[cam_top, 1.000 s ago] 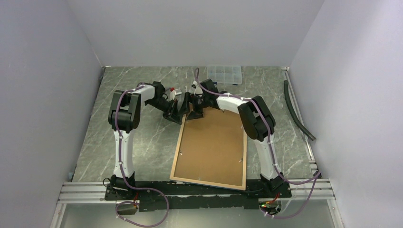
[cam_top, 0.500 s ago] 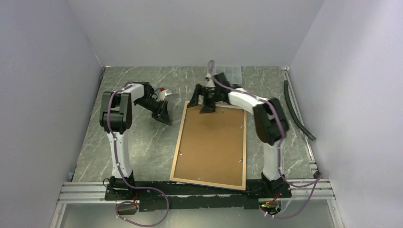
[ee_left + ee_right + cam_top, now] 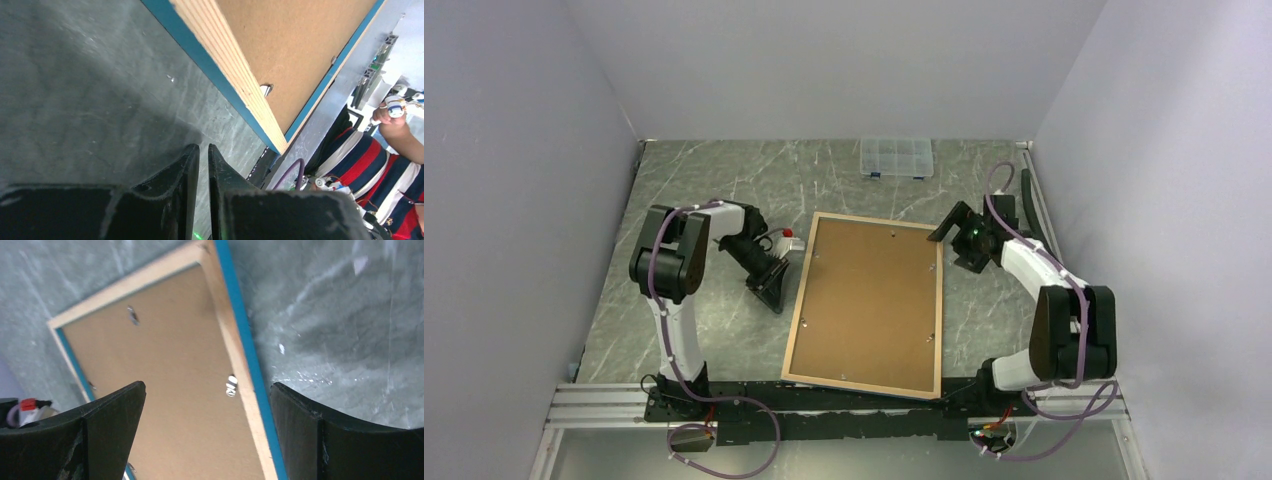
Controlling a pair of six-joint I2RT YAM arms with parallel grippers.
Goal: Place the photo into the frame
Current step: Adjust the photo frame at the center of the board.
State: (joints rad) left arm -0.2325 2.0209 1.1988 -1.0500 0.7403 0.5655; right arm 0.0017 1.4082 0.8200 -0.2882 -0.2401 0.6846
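The frame (image 3: 864, 385) lies face down in the middle of the table, with its tan wood rear and thin blue edge (image 3: 235, 75) up. A brown backing board (image 3: 869, 300) fills it, and small metal tabs sit at its rim. The photo is hidden. My left gripper (image 3: 774, 295) is low beside the frame's left side, apart from it. Its fingers (image 3: 203, 147) are all but shut, with a thin slit between them and nothing in it. My right gripper (image 3: 954, 250) hangs by the frame's far right corner. It is wide open (image 3: 207, 385) and empty, straddling the frame's right rim (image 3: 235, 355) from above.
A small clear compartment box (image 3: 896, 157) stands at the back wall. A black hose (image 3: 1049, 235) lies along the right wall. An aluminium rail (image 3: 824, 405) runs along the near edge, under the frame's near end. A person in a striped shirt (image 3: 370, 165) shows beyond that edge.
My right arm swung from the frame's far edge out to its far right corner and its jaws spread wider. My left arm drew back along the frame's left side, and its jaws parted slightly.
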